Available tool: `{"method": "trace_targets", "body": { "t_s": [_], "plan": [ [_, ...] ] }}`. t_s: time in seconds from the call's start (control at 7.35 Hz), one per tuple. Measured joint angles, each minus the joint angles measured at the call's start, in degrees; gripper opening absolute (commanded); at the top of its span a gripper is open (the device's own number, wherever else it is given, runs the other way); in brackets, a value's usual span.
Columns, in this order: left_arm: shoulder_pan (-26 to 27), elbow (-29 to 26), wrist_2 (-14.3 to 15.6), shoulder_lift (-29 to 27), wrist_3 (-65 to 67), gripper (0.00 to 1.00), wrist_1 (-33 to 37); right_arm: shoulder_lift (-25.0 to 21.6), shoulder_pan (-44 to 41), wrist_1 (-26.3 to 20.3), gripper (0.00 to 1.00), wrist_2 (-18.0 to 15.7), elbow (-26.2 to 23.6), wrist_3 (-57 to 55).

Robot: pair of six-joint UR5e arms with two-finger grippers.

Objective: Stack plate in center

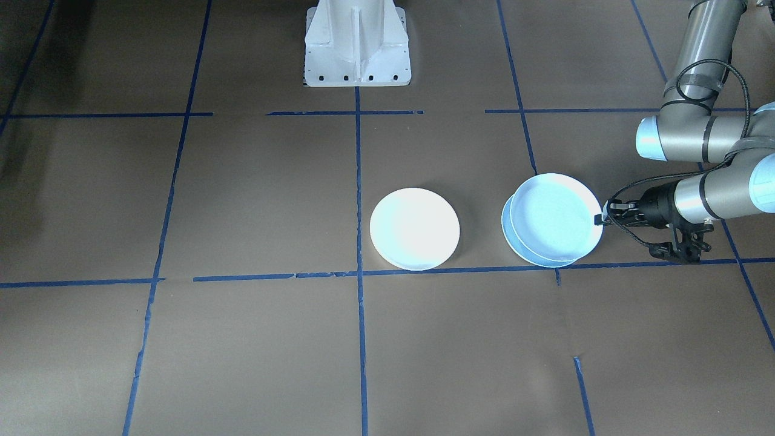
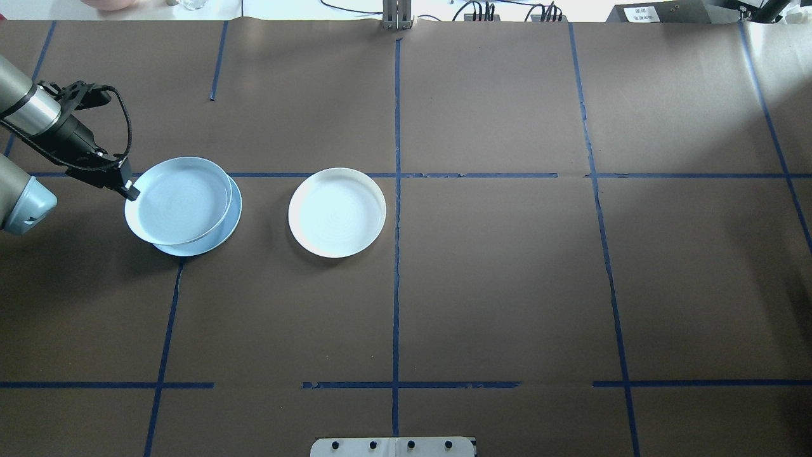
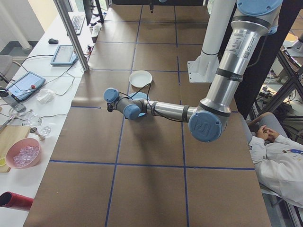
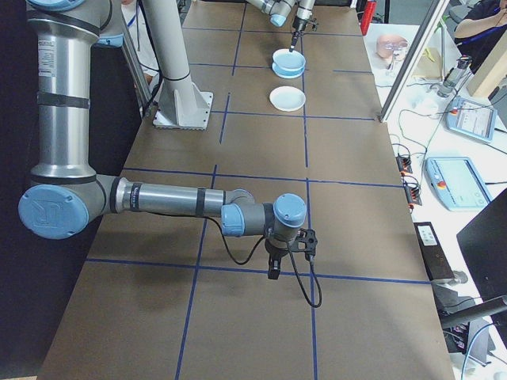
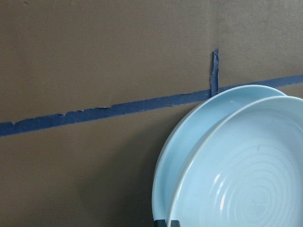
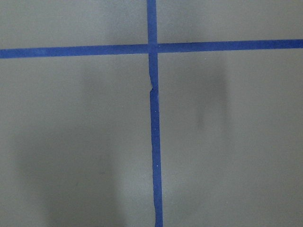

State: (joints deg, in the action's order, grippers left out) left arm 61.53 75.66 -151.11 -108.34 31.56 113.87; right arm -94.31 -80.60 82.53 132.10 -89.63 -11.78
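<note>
My left gripper [image 2: 131, 190] is shut on the near rim of a pale blue plate [image 2: 177, 200]. That plate lies offset over a second pale blue plate [image 2: 219, 231]; I cannot tell whether the two touch. The left wrist view shows both rims, with the fingertips [image 5: 165, 223] at its bottom edge. The center plate [image 2: 337, 212], bluish-white with a raised rim, sits alone on the brown table a plate's width away, toward the table's middle. My right gripper [image 4: 273, 273] hangs low over bare table far off, and I cannot tell its state.
Blue tape lines [image 2: 396, 254] divide the brown table into squares. The white robot pedestal [image 1: 357, 45] stands at the table's edge. In the exterior left view, a side bench holds tablets and a pink bowl [image 3: 22, 153], and a seated person [image 3: 279, 156] is beside the robot.
</note>
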Motion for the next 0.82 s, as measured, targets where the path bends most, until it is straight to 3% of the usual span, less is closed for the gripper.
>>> {"method": "trace_targets", "body": {
  "t_s": [0.27,0.41,0.54,0.68,0.82],
  "plan": [
    [0.0,-0.67,0.63,-0.35,0.32,0.0,0.33,0.0,-0.02,0.0,1.0,0.0,0.01,0.0],
    [-0.03,-0.85,0.72,-0.52,0.58,0.21,0.49,0.0,-0.02,0.0,1.0,0.0,0.0,0.0],
    [-0.04,-0.91,0.76,-0.69,0.99,0.58,0.59,0.0,-0.01,0.0,1.0,0.0,0.0,0.0],
    [-0.03,-0.96,0.79,-0.8,1.19,0.72,0.62,0.0,-0.02,0.0,1.0,0.0,-0.01,0.0],
    [-0.02,-1.0,0.81,-0.84,1.26,0.74,0.64,0.0,-0.02,0.0,1.0,0.0,-0.02,0.0]
  ]
}}
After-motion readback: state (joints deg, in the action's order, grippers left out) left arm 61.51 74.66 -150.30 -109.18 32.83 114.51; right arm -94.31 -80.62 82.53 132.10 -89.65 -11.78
